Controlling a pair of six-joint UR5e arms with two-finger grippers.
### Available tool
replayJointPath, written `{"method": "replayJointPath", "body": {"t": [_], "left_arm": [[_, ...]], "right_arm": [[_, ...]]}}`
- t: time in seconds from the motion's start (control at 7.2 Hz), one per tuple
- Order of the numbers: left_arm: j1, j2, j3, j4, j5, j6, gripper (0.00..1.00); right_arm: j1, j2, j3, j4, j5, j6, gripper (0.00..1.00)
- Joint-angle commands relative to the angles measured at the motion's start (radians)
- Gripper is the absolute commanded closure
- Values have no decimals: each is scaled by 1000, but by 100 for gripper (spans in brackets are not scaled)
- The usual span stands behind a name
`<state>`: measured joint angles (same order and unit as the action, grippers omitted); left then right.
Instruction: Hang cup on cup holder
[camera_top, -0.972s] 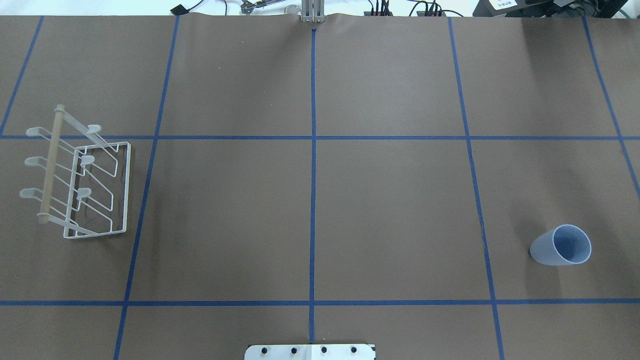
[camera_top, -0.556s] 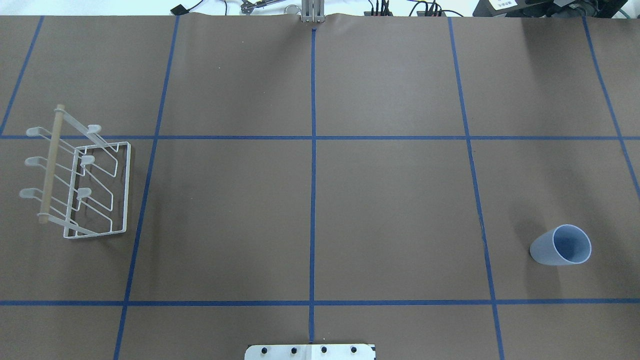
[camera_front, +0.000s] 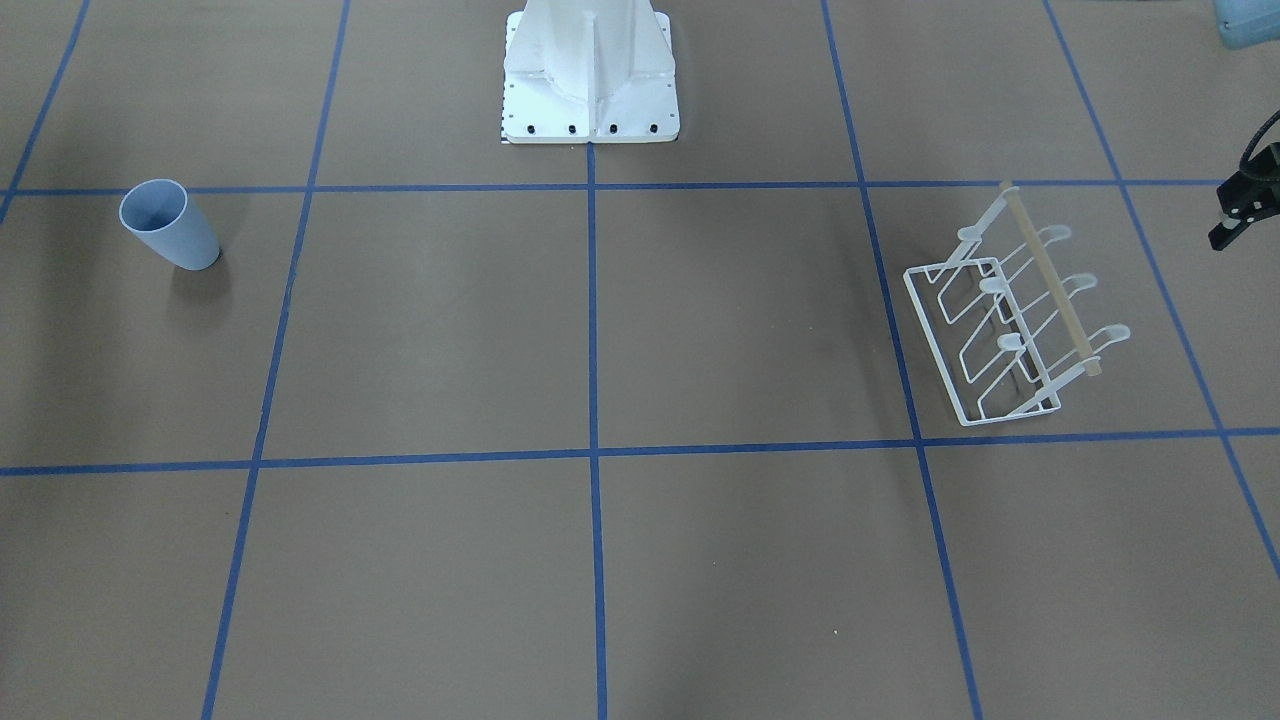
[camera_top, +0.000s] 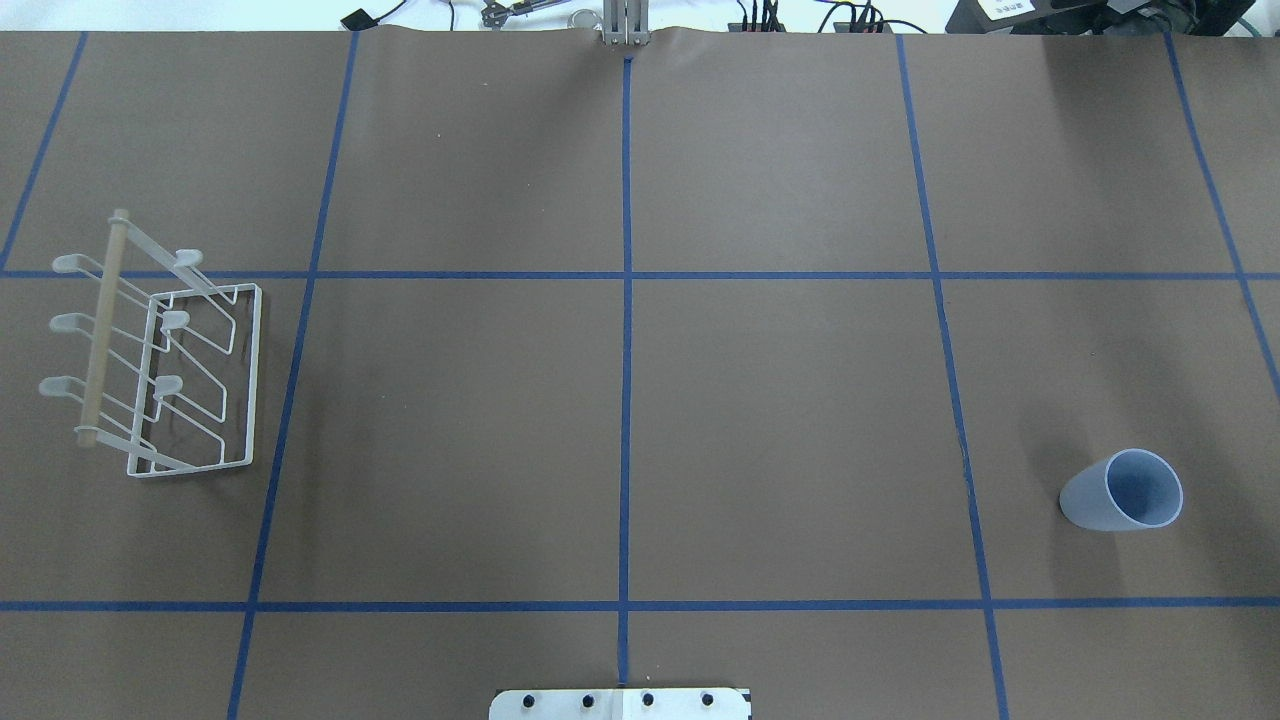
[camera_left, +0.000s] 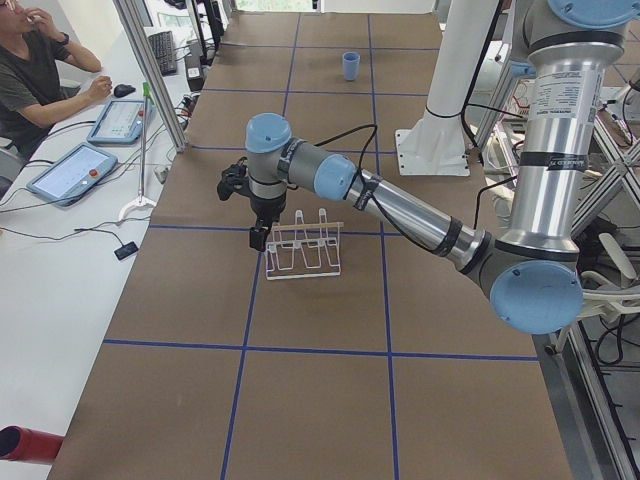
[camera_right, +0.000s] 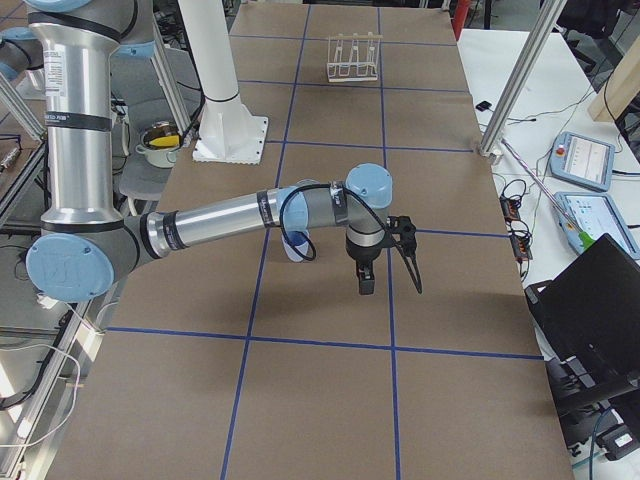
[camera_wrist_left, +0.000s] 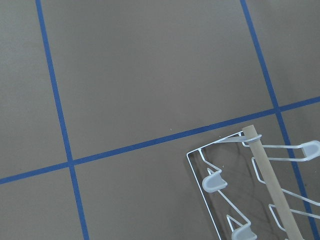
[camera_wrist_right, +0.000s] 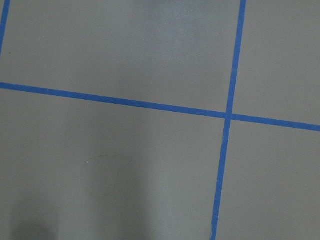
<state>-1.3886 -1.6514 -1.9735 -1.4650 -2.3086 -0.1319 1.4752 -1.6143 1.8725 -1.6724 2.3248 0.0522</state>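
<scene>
Standing upright with its mouth up, the cup (camera_top: 1118, 492) rests on the table (camera_top: 780, 430) at the robot's right side, with nothing touching it. The holder (camera_top: 160, 365) stands at the robot's left side, well apart from the cup, with its wooden bar (camera_top: 102, 325) running along the top. Over the table, the left gripper (camera_left: 258, 238) hangs just beside one end of the holder, clear of the wire. How its jaws stand cannot be told. The right gripper (camera_right: 366, 280) hangs near the cup but apart from it, pointing down. How far its jaws are parted cannot be told either
</scene>
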Motion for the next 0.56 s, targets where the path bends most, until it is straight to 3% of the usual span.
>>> {"method": "replayJointPath", "body": {"t": [0.0,0.42], "left_arm": [[-1,-1,-5,2,0,0,1],[2,5,-5,0,0,0,1]], "right_arm": [[-1,-3,-18,8,1,0,0],[-6,7,-33,10,16,0,0]]}}
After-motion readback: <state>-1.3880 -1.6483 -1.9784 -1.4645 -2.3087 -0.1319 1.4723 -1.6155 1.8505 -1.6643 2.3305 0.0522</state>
